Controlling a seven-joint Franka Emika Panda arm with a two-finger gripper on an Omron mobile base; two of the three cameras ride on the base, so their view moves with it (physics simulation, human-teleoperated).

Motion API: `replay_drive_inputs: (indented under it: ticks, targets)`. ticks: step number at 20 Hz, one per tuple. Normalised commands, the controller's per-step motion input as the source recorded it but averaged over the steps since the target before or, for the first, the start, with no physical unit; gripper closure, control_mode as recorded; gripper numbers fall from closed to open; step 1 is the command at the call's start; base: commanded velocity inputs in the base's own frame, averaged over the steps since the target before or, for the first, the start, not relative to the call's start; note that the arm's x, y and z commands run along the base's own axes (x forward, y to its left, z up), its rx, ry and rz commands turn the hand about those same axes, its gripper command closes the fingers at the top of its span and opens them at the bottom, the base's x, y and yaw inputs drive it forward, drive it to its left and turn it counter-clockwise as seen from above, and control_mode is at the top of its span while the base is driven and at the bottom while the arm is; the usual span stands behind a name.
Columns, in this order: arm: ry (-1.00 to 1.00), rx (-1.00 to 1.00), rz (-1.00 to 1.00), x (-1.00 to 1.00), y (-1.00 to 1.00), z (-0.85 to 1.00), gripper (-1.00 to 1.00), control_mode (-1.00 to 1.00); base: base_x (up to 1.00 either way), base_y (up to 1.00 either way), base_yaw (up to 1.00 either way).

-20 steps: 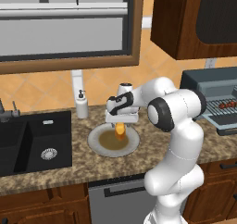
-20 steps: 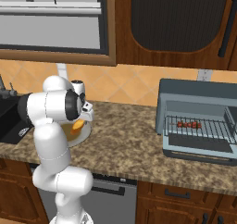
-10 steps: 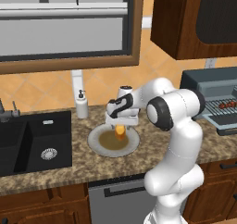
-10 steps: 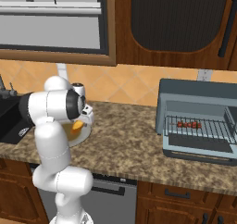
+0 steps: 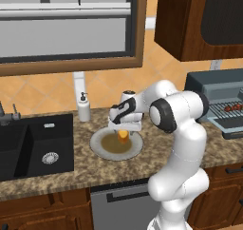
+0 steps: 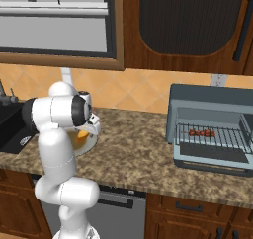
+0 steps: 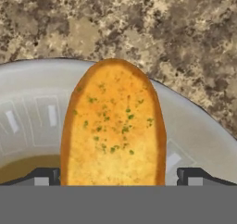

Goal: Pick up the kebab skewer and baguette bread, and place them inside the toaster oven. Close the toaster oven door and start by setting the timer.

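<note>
The gripper (image 5: 123, 130) is seen lowered over the grey plate (image 5: 102, 147) on the granite counter (image 5: 57, 169), between the black sink (image 5: 28, 146) and the toaster oven (image 5: 223, 100). The baguette bread (image 5: 124, 135) is seen directly beneath the hand, slanting, with its lower end at or just above the plate's middle; whether it touches the plate cannot be told. In the hand view the baguette bread (image 7: 113, 130) is framed by the two dark finger tips (image 7: 44, 176), one on each side of its lower end, and the jaws are set about as wide as the bread; whether the pads press on it cannot be told, since the contact is hidden at the bottom edge. The plate's rim (image 7: 194, 121) is seen curving behind the bread. In the right base view the toaster oven (image 6: 210, 127) is seen well apart from the plate, its door (image 6: 212, 156) folded down, and the kebab skewer (image 6: 201, 133) is seen lying on the wire rack (image 6: 227, 137) inside. A white soap dispenser (image 5: 84, 108) is seen standing behind the plate, near the wall.
</note>
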Motion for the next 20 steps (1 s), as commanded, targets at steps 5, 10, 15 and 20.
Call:
replay_drive_inputs:
  ticks: [5,10,15,20]
  targets:
    - [0.0,0.0,-0.02,0.0,0.01,-0.16,1.0,-1.0,0.0,0.0,0.0]
    - [0.0,0.0,-0.01,0.0,0.0,-0.02,1.0,-1.0,0.0,0.0,0.0]
    - [0.0,0.0,0.0,-0.01,0.0,0.0,1.0,-1.0,0.0,0.0,0.0]
    - [0.0,0.0,0.0,-0.09,-0.1,0.31,1.0,-1.0,0.0,0.0,0.0]
